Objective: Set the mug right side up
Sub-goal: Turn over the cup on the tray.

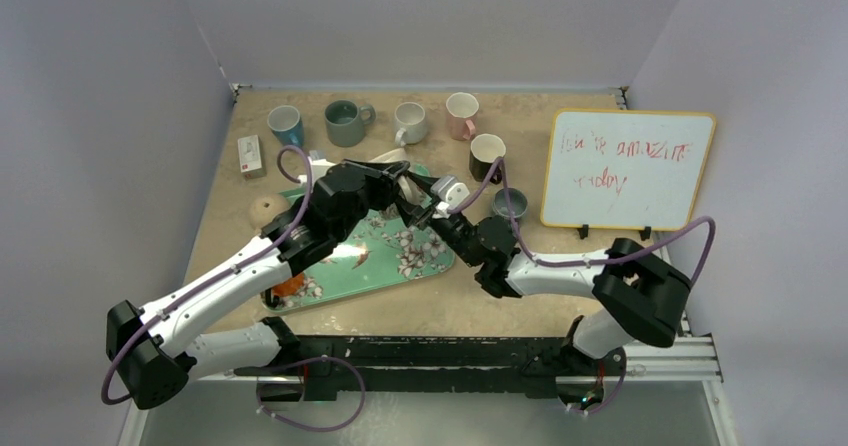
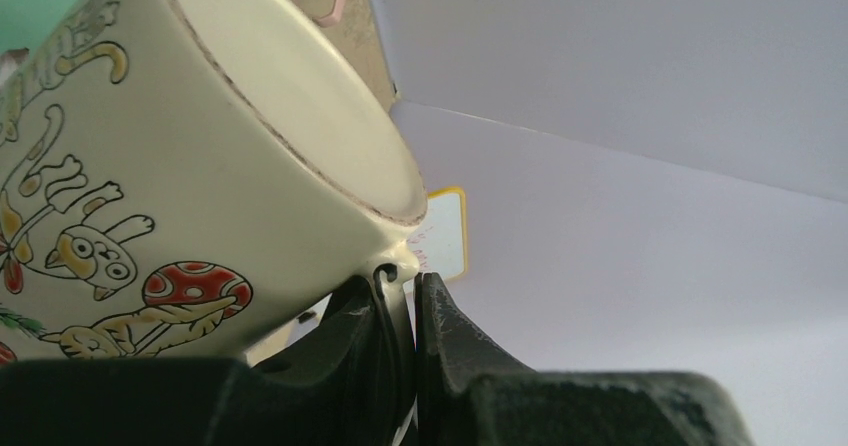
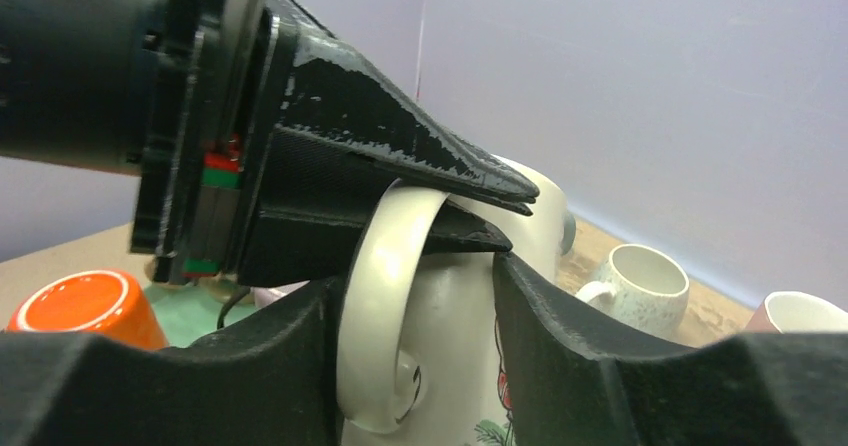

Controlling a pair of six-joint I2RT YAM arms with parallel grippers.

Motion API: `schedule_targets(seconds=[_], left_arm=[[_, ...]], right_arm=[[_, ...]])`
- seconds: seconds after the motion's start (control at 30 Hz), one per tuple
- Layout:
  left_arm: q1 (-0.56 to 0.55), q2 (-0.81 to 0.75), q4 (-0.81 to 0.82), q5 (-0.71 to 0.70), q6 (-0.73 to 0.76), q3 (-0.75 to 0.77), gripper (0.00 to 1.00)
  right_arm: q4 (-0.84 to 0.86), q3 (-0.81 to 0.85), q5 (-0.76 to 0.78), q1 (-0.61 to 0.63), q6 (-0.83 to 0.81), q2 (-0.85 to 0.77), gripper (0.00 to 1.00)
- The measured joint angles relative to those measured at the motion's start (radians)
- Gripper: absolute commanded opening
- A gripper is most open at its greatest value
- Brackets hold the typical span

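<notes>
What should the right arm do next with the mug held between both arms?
Probably finish closing the right gripper on the handle. Its fingers straddle the handle with gaps on both sides, while the left gripper is pinched shut on the cream mug, holding it tilted above the tray.

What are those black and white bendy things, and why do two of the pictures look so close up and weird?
Those are two robot arms bolted to a table, each ending in a two-finger pincher. One picture looks down from above. The other two come from little cameras on the arms' wrists, so everything looks huge there.

The left gripper is shut on the handle of a cream mug with cartoon cats painted on it, lifted and tilted. The right gripper has its fingers on either side of that same handle, not squeezed tight yet.

Below them lies a green flowery tray. At the back stand more mugs, and on the right a small whiteboard with red writing.
</notes>
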Motion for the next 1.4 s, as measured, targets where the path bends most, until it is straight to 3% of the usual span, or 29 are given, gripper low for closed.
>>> schedule_targets(seconds=[0.1,0.3,0.33,0.53,0.77,1.13,1.4], left_arm=[[0.004,-0.005,-0.012,-0.003,-0.009,0.006,0.00],[0.013,-0.006,-0.014,-0.004,-0.035,0.012,0.00],[0.013,-0.008,-0.016,-0.005,-0.036,0.012,0.00],[0.012,-0.022,-0.024,-0.003,-0.036,0.010,0.00],[0.006,-0.077,-0.004,0.029,-0.037,-0.044,0.27],[-0.003,-0.174,0.008,0.108,-0.034,-0.109,0.39],[-0.004,-0.309,-0.056,0.093,0.131,-0.167,0.64]], right_arm=[[0.034,0.023,0.024,0.003,0.007,0.040,0.39],[0.172,0.034,0.069,0.015,0.012,0.114,0.02],[0.182,0.034,0.071,0.017,0.024,0.119,0.00],[0.183,0.033,0.068,0.021,0.028,0.112,0.00],[0.123,0.016,0.042,0.027,0.032,0.068,0.00],[-0.216,0.017,0.140,-0.012,0.039,0.039,0.00],[-0.490,0.034,0.155,-0.011,0.084,-0.106,0.00]])
